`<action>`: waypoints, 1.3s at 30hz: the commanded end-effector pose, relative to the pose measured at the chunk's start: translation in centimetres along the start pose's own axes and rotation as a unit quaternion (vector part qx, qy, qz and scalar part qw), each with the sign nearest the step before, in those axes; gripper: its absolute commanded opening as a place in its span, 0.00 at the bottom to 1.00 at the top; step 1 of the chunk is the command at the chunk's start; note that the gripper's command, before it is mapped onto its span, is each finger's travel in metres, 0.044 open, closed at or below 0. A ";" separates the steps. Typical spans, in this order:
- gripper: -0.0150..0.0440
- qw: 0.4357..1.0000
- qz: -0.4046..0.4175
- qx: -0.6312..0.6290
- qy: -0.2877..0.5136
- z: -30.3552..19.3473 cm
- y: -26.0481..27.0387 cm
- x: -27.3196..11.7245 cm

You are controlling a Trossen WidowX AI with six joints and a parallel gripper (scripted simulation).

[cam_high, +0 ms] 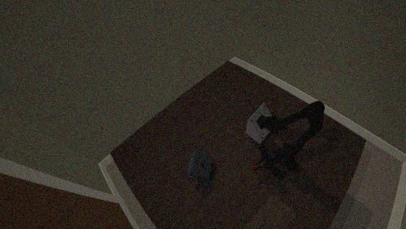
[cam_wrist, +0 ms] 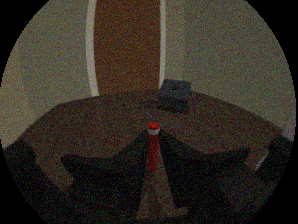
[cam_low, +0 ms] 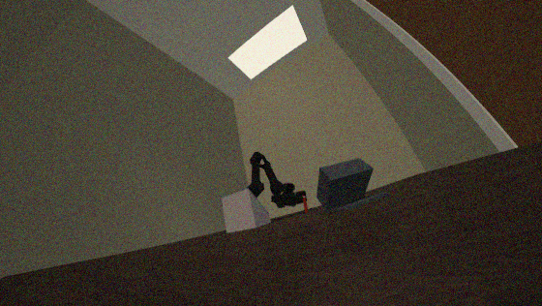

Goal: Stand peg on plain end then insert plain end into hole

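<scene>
The red peg (cam_high: 255, 167) (cam_low: 305, 204) (cam_wrist: 153, 156) stands about upright, its white band near the top end, its plain end down. The gripper (cam_high: 258, 166) (cam_low: 303, 196) (cam_wrist: 153, 142) is shut on the peg, with the banded end showing above the fingers in the wrist view. The peg's lower end is close to the table; whether it touches is too dark to tell. The blue-grey sloped panel (cam_high: 195, 161) (cam_low: 345, 186) (cam_wrist: 167, 90) stands apart, beyond the peg, with a dark hole (cam_high: 202, 165) (cam_wrist: 175, 88) in its face; the exterior view does not show the hole.
A pale block (cam_high: 254, 133) (cam_low: 237, 213) stands beside the arm, partly behind it in the top view. The dark table (cam_high: 163, 145) (cam_low: 271, 261) (cam_wrist: 100, 120) carries the panel and the block. The pale-edged boundary (cam_high: 275, 80) runs behind the arm.
</scene>
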State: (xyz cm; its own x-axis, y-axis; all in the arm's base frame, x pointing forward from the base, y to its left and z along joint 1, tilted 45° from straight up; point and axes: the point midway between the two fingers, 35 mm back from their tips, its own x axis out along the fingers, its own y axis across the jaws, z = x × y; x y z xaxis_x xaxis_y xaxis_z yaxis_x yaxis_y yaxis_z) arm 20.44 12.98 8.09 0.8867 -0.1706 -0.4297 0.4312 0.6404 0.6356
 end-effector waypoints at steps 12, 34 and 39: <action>0.34 1.000 0.000 -0.003 -0.002 -0.2 0.0 -0.2; 0.34 1.000 0.001 -0.005 -0.014 -0.4 -0.1 -0.6; 0.34 1.000 0.001 -0.006 -0.017 -0.4 -0.1 -0.7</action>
State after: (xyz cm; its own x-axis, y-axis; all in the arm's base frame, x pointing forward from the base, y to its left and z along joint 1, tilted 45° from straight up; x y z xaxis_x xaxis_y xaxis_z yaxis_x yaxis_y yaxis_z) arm 19.87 13.24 8.15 0.8936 -0.1959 -0.4039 0.4269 0.6494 0.6294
